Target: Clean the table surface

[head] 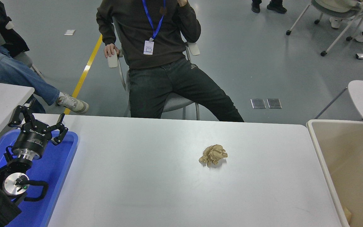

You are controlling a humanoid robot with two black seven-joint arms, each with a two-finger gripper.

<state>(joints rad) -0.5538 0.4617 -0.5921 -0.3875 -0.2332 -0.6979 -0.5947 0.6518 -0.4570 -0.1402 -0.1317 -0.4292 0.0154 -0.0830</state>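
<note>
The white bench [156, 189] fills the lower middle of the frame, its matte top carrying one crumpled ball of brown paper [213, 155] just right of centre, well apart from everything else. At the bench's left edge lies one blue tray [58, 167]; at the right edge stands one beige bin [351, 170], a small tan scrap visible in its lower corner and something silvery and crinkled at the frame's right edge above it — too little of it shows to tell what.

The left end effector [38, 121] hangs over the tray at the lower left, its black fingers spread apart and holding nothing. The right arm is out of the picture.

Beyond the bench, a grey floor with one yellow line running diagonally at the upper left. One person in dark clothes and a blue lanyard [159, 63] sits on a chair at top centre, one hand on the armrest; a second person's jeans leg and pale sneaker [73, 104] reach in from the upper left. Two more white tabletops show — one at the left edge, one at the right.
</note>
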